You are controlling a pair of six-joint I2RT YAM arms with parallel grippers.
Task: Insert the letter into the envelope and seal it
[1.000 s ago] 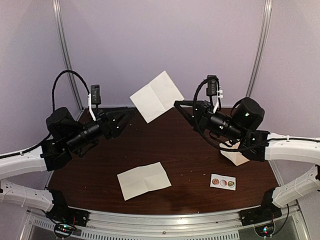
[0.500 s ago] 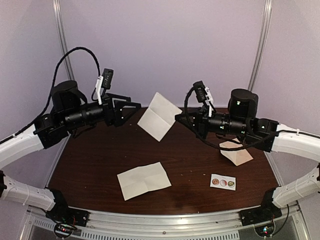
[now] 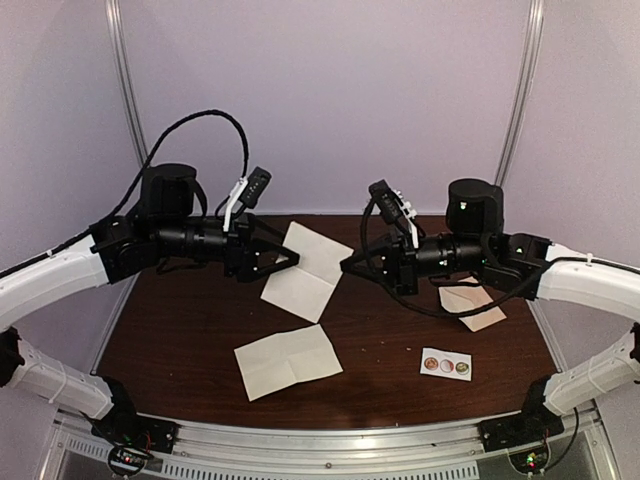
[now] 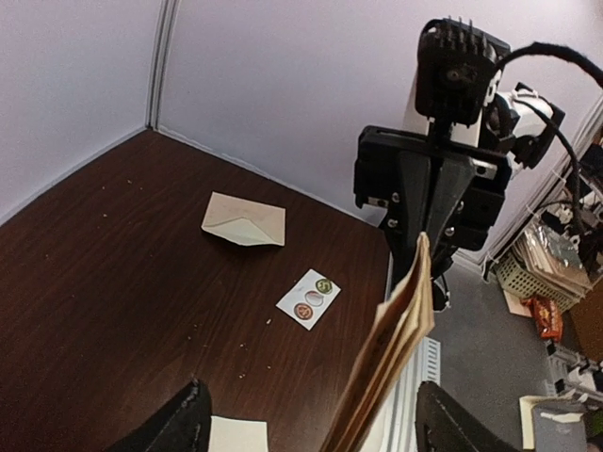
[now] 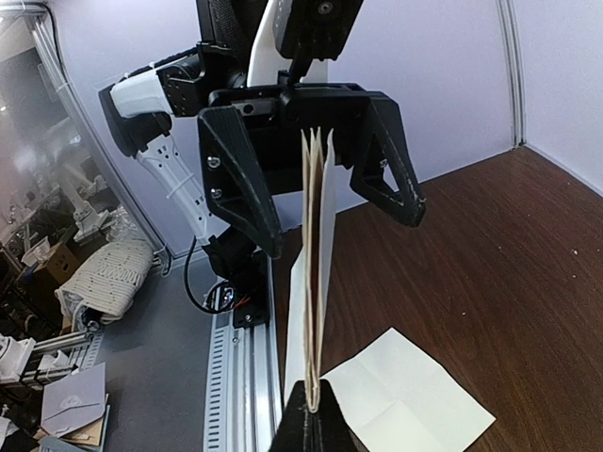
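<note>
Hazards at a mid-air handover. Right gripper [image 3: 346, 266] is clamped on the right edge of the letter [image 3: 305, 272], holding it above the table [image 3: 200, 330]. In the right wrist view the letter stands on edge, its folded layers fanning slightly apart at the top. Left gripper [image 3: 282, 266] has its jaws wide apart, one either side of the letter's far edge, with no contact evident. Envelope [image 4: 243, 218] lies flat, flap side up, on the right of the table. It is partly under the right arm in the top view and well apart from the letter; the sticker strip [image 4: 309, 298] lies near it. A second sheet [image 3: 288, 360] lies near the front edge. Likely failures: the left jaws may close on only some of the fanned layers, so the fold springs open or creases. A right release before the left grip is firm would drop the letter, possibly onto the second sheet and so confuse the two. An off-centre pinch would let the paper droop and pivot. With both arms meeting nose to nose, fingers could collide. The unrestrained envelope may slide when the letter is pushed at its mouth.
</note>
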